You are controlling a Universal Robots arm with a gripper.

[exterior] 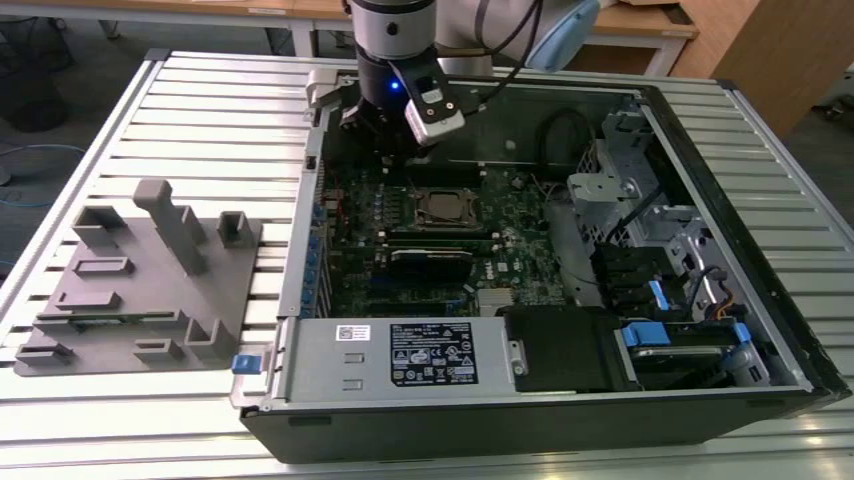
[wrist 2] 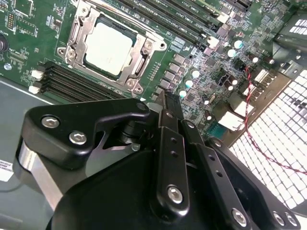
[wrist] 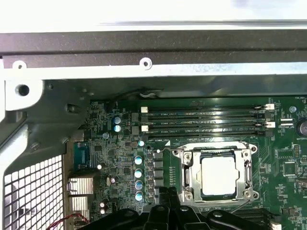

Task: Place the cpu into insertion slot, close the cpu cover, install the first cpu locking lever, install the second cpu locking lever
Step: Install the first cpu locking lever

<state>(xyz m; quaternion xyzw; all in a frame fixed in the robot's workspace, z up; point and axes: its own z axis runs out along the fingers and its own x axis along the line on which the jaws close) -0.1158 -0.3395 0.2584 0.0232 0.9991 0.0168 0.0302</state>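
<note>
- The cpu (wrist 2: pixel 109 48) lies flat in the insertion slot (wrist: pixel 217 156), near the middle of the green circuit board (exterior: pixel 354 215). The board sits in the open computer case (exterior: pixel 507 435), which lies toward the exterior view's right on the slatted surface (exterior: pixel 214 90).
- The cpu cover (wrist: pixel 189 172) looks lowered around the chip, with the silver top showing through its window.
- I can't tell whether the thin locking lever (wrist 2: pixel 125 23) along the frame is hooked down or free.
- My end effector (wrist 2: pixel 166 99) has its fingers pressed together with nothing between them. It hangs over the board near the slot, on the side toward the surface's far edge, and touches nothing.
- Risk: pushing a springy wire lever with a narrow closed tip. If the tip slips off, the lever could snap back or the fingers could land on the cover or chip.
- Risk: the row of pale-topped capacitors (wrist: pixel 138 172) stands just beside the slot on the end effector's side. A low sideways sweep could clip them or the memory slots (wrist: pixel 206 120).
- Risk: if the chip is not seated squarely, which I can't judge from here, clamping force through the cover could damage the contacts.
- Risk: the wrist hides the tip in much of my camera coverage, so I may misjudge when it makes contact.
</note>
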